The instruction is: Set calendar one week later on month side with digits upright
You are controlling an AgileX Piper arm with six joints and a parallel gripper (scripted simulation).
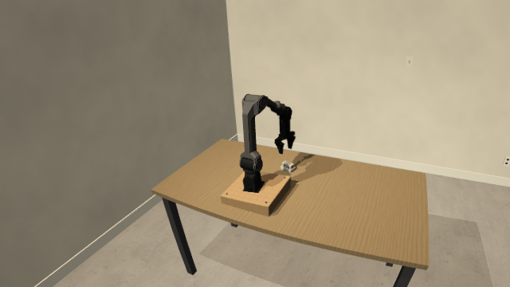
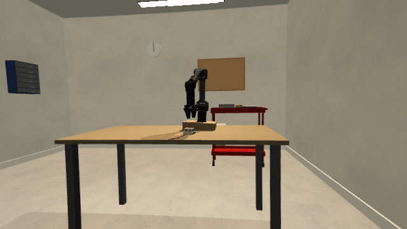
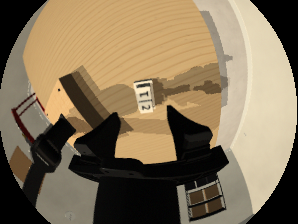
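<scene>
The calendar (image 1: 288,166) (image 2: 189,130) (image 3: 144,96) is a small white tray with its cubes, standing on the table in front of the robot's base. In the wrist view, two light cube faces lie side by side; one mark looks like a 1 (image 3: 145,94), the other like a 2 (image 3: 146,106). A dark strip shows at the calendar's far end. The date on the month side is too small to read. My gripper (image 1: 285,150) (image 2: 191,117) (image 3: 142,114) is open and empty, well above the calendar, touching nothing.
The robot's wooden base block (image 1: 255,197) (image 2: 200,126) (image 3: 82,100) stands close beside the calendar. The table (image 1: 358,207) (image 2: 121,133) reaches out on both sides. A red cart (image 2: 238,110) stands behind the table in the exterior view.
</scene>
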